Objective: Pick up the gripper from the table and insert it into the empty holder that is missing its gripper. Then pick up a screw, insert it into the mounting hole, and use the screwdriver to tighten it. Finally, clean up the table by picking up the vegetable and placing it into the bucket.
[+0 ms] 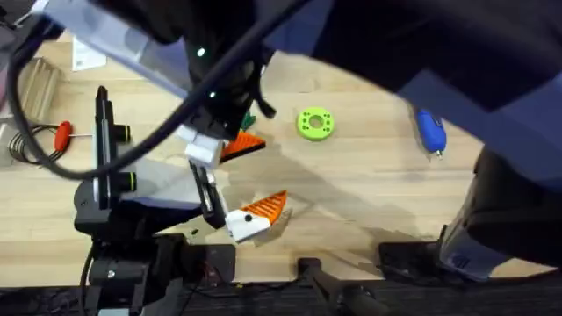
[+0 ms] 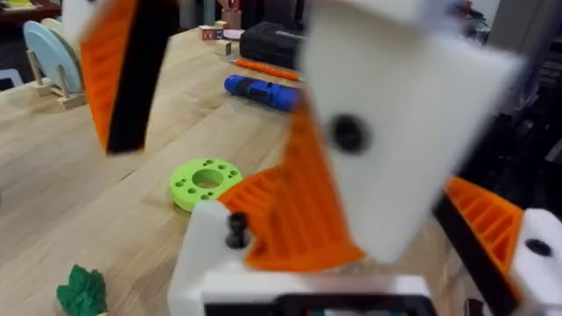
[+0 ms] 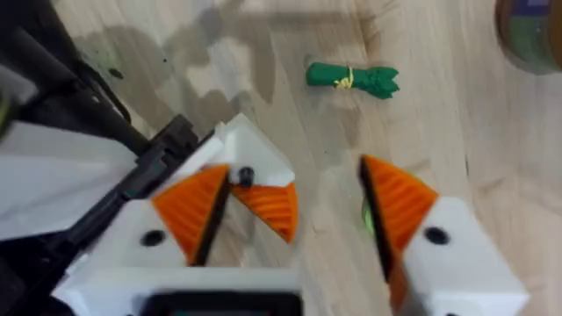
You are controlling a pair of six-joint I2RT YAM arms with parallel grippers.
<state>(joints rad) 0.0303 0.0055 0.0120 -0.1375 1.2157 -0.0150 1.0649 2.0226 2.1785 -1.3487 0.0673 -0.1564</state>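
Observation:
My left gripper [image 1: 263,175] [image 2: 395,202] stands open, pointing at the blue screwdriver [image 1: 430,132] [image 2: 259,90]. One of its white finger mounts is the holder [image 2: 206,263] [image 3: 250,145]. The orange gripper [image 2: 281,219] [image 3: 268,206] sits in it, and a black screw [image 2: 235,230] [image 3: 246,175] stands in its hole. My right gripper [image 3: 294,175] hangs open right over it, with the holder between its fingers [image 2: 404,132], close to one of them. The green vegetable [image 3: 351,79] [image 2: 81,292] lies just beyond, near the bucket [image 3: 527,35].
A lime-green disc [image 1: 315,123] [image 2: 205,182] lies between the left gripper and the screwdriver. A red-handled tool [image 1: 61,133] and a coiled cable [image 1: 26,145] sit at the far left. My right arm [image 1: 395,44] looms dark across the overhead view.

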